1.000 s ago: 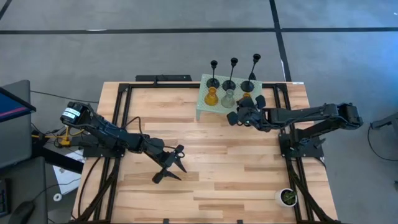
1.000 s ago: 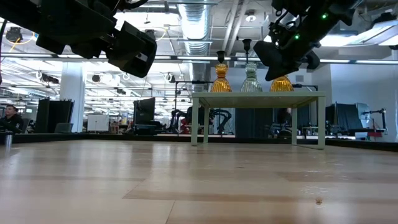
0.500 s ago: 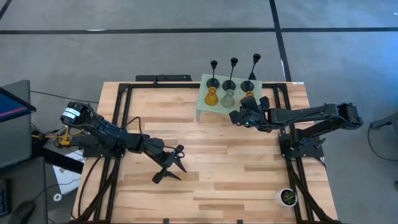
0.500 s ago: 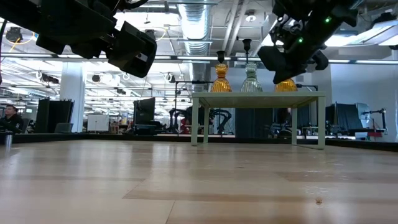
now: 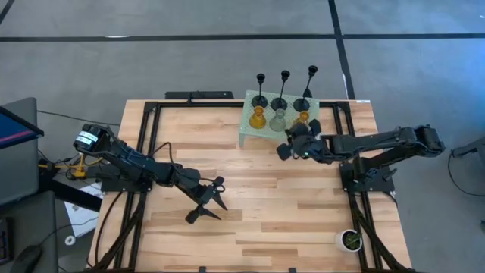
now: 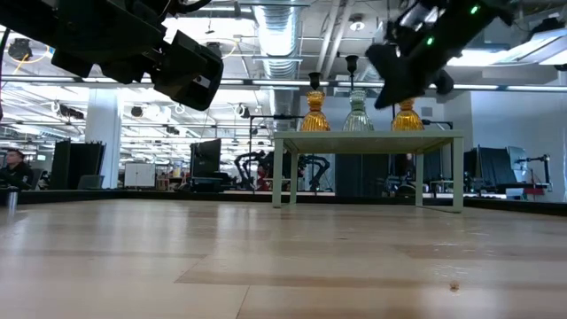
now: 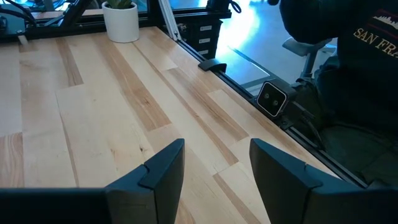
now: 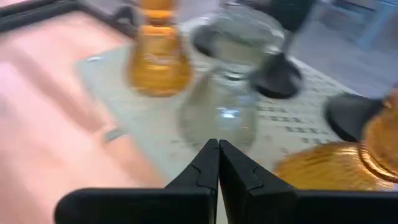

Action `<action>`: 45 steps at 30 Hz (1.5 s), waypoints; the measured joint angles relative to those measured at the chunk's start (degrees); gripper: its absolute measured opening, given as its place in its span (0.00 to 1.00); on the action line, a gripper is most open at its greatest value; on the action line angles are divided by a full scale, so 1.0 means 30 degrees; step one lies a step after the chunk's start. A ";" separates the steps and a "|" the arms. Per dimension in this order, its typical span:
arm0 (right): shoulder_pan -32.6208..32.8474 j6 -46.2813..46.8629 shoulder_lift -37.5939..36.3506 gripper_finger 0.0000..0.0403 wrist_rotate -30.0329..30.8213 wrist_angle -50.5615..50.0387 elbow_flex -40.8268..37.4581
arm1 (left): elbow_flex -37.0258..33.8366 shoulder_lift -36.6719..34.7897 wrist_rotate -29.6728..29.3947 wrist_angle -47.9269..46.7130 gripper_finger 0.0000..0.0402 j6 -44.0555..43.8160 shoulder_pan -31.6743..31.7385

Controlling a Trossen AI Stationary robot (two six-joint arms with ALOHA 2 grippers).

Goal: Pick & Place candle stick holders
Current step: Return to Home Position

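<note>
Six candle stick holders stand on their bases on a small pale green stand [image 5: 248,127] at the table's far side. Three are black and thin-stemmed [image 5: 280,101], two are amber [image 5: 258,117] [image 5: 302,118], and one is pale grey-green [image 5: 279,120]. My right gripper [image 5: 290,144] is shut and empty, just in front of the stand and above its top [image 6: 403,66]. In the right wrist view the fingertips [image 8: 217,148] point at the grey-green holder [image 8: 227,106]. My left gripper [image 5: 208,201] is open and empty over the table's middle left.
A small white pot with a green plant [image 5: 351,240] stands near the table's near right corner and shows in the left wrist view [image 7: 121,18]. A person in a dark top [image 7: 360,93] is beyond the table's edge. Bare wood lies between the arms.
My right gripper has gone a little toward the table's near edge. In the low view it stood in front of the right amber holder a second ago, and that holder now shows whole on the stand.
</note>
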 joint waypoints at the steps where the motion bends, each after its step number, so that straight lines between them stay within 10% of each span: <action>1: 0.0256 -0.0530 -0.0268 0.00 -0.0328 0.0322 -0.0009 | 0.0000 0.0000 0.0000 0.0000 0.45 0.0000 0.0000; 22: 0.9134 -1.0473 -0.7182 0.00 -0.4445 0.2301 0.0005 | 0.0007 0.0000 -0.0066 -0.0060 0.45 -0.1046 0.0000; 41: 0.9935 -1.0791 -0.7169 0.00 -0.5472 0.1276 -0.0002 | 0.0007 -0.0622 0.0089 0.0187 0.45 -0.0091 0.1538; 45: 0.9943 -1.0787 -0.7169 0.00 -0.5532 0.1119 -0.0002 | -0.0584 -0.1427 0.3665 0.0109 0.45 -0.0893 0.3988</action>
